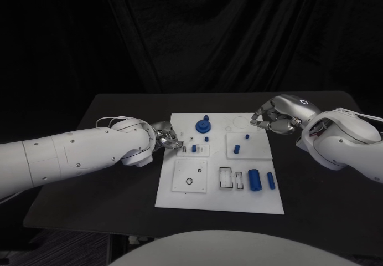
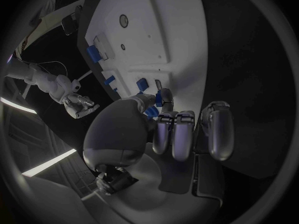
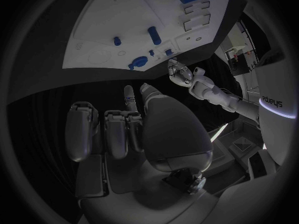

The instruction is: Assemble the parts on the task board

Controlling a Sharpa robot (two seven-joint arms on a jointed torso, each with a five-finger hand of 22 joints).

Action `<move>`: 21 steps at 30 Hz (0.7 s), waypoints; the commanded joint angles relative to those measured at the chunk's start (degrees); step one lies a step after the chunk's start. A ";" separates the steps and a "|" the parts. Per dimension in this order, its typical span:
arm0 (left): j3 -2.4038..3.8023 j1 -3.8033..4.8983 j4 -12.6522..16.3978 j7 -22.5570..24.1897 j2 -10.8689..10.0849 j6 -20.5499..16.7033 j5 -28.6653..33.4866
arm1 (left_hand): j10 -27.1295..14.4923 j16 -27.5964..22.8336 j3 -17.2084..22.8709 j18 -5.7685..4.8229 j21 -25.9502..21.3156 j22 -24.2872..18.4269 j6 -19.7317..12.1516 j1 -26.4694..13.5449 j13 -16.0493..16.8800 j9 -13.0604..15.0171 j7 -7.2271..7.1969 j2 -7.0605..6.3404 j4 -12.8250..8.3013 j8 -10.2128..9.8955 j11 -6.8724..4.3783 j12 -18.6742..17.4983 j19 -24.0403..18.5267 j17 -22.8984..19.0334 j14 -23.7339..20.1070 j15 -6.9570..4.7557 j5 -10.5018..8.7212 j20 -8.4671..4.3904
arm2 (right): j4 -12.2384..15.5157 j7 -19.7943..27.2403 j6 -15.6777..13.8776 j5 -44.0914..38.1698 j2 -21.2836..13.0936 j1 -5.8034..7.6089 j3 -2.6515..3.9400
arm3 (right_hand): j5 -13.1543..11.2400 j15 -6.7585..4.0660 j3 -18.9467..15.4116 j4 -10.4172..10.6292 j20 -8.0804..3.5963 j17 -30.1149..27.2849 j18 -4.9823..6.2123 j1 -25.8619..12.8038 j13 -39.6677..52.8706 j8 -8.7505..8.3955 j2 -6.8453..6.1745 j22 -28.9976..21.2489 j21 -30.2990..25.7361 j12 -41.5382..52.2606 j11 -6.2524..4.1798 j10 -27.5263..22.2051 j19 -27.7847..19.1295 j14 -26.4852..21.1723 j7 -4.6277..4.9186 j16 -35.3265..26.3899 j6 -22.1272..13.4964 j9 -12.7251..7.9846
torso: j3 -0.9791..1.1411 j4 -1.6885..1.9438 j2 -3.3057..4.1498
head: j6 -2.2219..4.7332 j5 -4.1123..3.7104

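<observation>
While two blue cylinders (image 1: 254, 179) lie loose at the board's (image 1: 220, 199) near right, about 5 o'clock from its centre, the left hand (image 1: 167, 138) works at the board's 9 o'clock edge, fingers curled in beside a small blue peg (image 2: 166, 96); whether it pinches that peg or merely touches it cannot be told. Farther off, pegs (image 1: 237, 148) stand in the right middle plate, and a blue gear (image 1: 203, 126) sits toward 12 o'clock. Farthest, at 2 o'clock just off the board, the right hand (image 1: 271, 118) hovers with fingers curled together on nothing visible. The step in hand looks like seating a peg on the left side; next, it likely calls for a steady downward push, then fetching a loose cylinder.
</observation>
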 commanded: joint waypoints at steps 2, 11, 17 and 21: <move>0.07 -0.62 -0.15 -0.47 0.45 -1.24 -2.40 | 5.72 0.37 -0.80 0.28 0.01 10.27 -0.32 -1.33 15.07 1.44 0.12 0.14 0.11 0.33 -0.01 -0.03 0.08 15.08 6.05 -0.26 -0.37 -0.13 | 0.08 -0.99 0.31 0.04 -0.09 -0.15 0.04 | 0.74 0.12 0.37 -0.06 0.15 10.75 -0.09 0.76 12.59 -0.19 0.00 11.65 -0.35 -0.24 0.08 3.88 1.39 4.97 0.14 -0.31 0.45 -0.10 | -0.02 -0.05 0.02 | 0.00 0.02; 0.07 -1.39 -0.42 -0.38 1.14 -1.26 -2.94 | 5.72 0.37 -1.29 0.29 -0.04 10.28 -0.48 -1.89 15.07 1.40 0.15 0.33 0.13 0.21 0.02 -0.03 0.08 15.08 6.05 -0.25 -0.67 -0.12 | 0.07 -0.92 0.28 0.45 -0.01 -0.16 0.04 | 1.61 0.08 0.59 -0.09 0.12 10.73 -0.09 1.13 12.58 -0.20 -0.05 11.65 -0.36 -0.25 0.04 3.88 1.40 4.96 0.11 -0.32 0.55 -0.15 | -0.04 -0.10 0.00 | 0.00 0.09; 0.07 -1.57 -0.35 -0.34 1.20 -1.38 -2.99 | 5.72 0.37 -1.43 0.25 0.10 10.36 -0.50 -2.02 15.07 1.39 0.14 0.42 0.10 0.18 0.02 -0.03 0.18 15.08 6.05 -0.25 -0.83 -0.11 | 0.04 -0.92 0.26 0.50 0.00 -0.16 0.04 | 2.05 0.07 0.71 -0.09 0.10 10.75 -0.08 1.29 12.59 -0.23 -0.06 11.64 -0.39 -0.24 0.03 3.89 1.39 4.97 0.11 -0.30 0.57 -0.18 | 0.00 -0.10 0.05 | 0.00 -0.03; 0.07 -1.63 -0.28 -0.54 1.26 -1.22 -3.00 | 5.72 0.37 -1.62 0.24 0.16 10.39 -0.51 -2.11 15.07 1.40 0.13 0.40 0.03 0.17 0.01 -0.03 0.23 15.08 6.05 -0.25 -1.09 -0.11 | 0.00 -0.95 0.28 0.51 0.00 -0.18 0.04 | 2.23 0.07 0.75 -0.09 0.10 10.75 -0.08 1.36 12.61 -0.24 -0.08 11.64 -0.41 -0.23 0.03 3.91 1.38 4.97 0.11 -0.30 0.58 -0.19 | -0.05 0.02 0.10 | 0.00 -0.14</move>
